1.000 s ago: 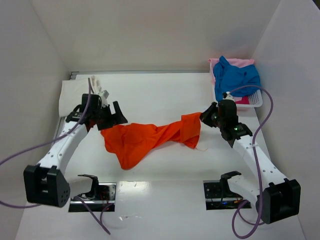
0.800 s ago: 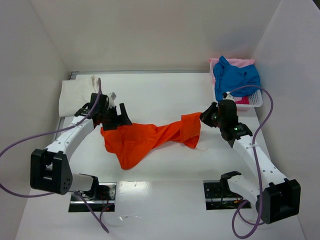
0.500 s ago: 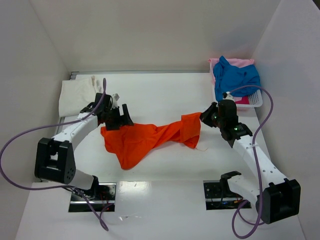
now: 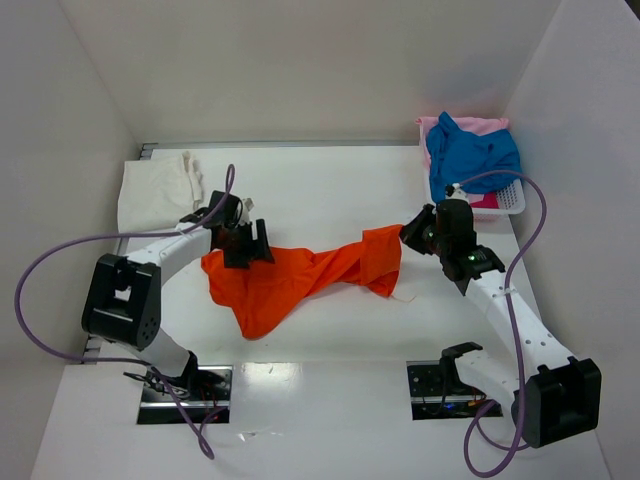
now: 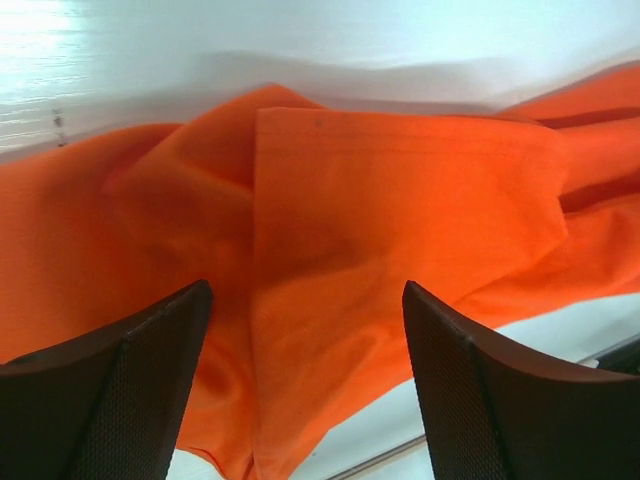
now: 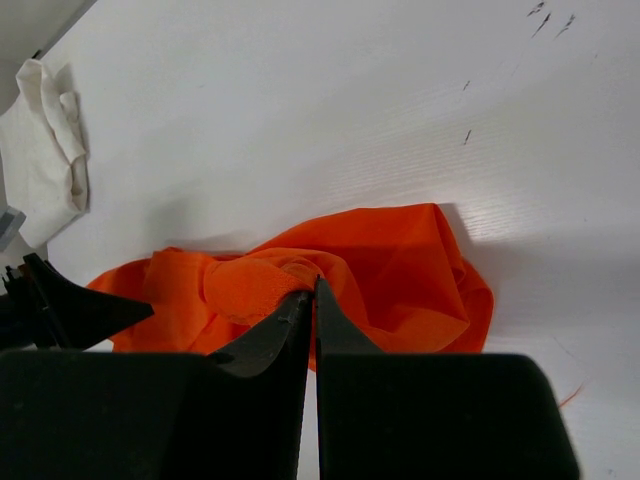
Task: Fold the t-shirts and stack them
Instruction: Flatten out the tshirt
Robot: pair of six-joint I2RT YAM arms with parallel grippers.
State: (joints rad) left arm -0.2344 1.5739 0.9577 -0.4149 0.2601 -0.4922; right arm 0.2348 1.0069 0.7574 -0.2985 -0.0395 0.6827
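Observation:
The bright orange t-shirt [image 4: 300, 275] lies crumpled across the middle of the table. My right gripper [image 4: 408, 228] is shut on a bunched fold at its right end [image 6: 312, 290]. My left gripper [image 4: 248, 245] hovers over the shirt's left end, open, its dark fingers [image 5: 150, 350] straddling a flat orange hem [image 5: 400, 200] without pinching it. A cream-white t-shirt [image 4: 155, 185] rests folded at the back left. The blue t-shirt [image 4: 470, 150] is piled on the pale pink one [image 4: 485, 125] at the back right.
A white plastic basket [image 4: 510, 200] stands at the back right under the blue and pink cloth. White walls close in the table on the left, back and right. Two dark base plates [image 4: 440, 385] sit at the near edge.

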